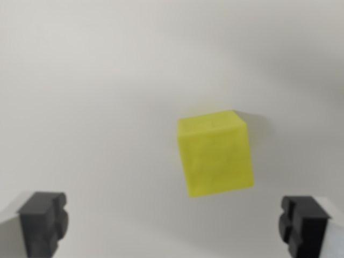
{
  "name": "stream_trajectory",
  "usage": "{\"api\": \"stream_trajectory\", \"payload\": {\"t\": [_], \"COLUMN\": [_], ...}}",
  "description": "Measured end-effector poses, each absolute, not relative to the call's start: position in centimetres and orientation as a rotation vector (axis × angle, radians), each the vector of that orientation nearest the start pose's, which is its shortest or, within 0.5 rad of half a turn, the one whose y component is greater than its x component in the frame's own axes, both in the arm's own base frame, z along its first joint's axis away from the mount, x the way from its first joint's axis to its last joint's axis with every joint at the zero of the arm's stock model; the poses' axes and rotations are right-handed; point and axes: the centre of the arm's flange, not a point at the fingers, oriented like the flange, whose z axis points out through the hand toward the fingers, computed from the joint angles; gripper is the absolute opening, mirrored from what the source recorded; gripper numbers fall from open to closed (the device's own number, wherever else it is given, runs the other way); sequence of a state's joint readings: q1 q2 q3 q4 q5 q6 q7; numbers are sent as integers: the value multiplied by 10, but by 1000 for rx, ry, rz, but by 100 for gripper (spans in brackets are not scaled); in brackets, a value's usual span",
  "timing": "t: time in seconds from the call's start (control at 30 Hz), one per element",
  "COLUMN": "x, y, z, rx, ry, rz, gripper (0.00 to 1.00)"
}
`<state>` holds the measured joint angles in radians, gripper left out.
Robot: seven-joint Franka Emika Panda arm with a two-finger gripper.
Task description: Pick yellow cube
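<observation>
Right of centre, at about 3 o'clock, yellow cube [216,152] sits on white surface [97,97], slightly blurred. Gripper [173,223] jaws spread wide apart at 7 and 5 o'clock, fingertips cut off by bottom edge, clear of cube.

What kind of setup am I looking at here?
Probably a bare lab test bench: a plain white surface, a single yellow cube, and the open end effector above it.
</observation>
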<state>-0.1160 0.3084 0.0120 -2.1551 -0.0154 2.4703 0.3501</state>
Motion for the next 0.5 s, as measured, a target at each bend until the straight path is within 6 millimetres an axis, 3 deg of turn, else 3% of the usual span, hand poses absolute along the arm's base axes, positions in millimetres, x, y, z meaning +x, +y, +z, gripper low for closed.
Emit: {"api": "stream_trajectory", "payload": {"t": [0.5], "x": [560], "y": [-75], "z": [218], "rx": [-3095], "ry": [557], "rz": [-6], "gripper": [100]}}
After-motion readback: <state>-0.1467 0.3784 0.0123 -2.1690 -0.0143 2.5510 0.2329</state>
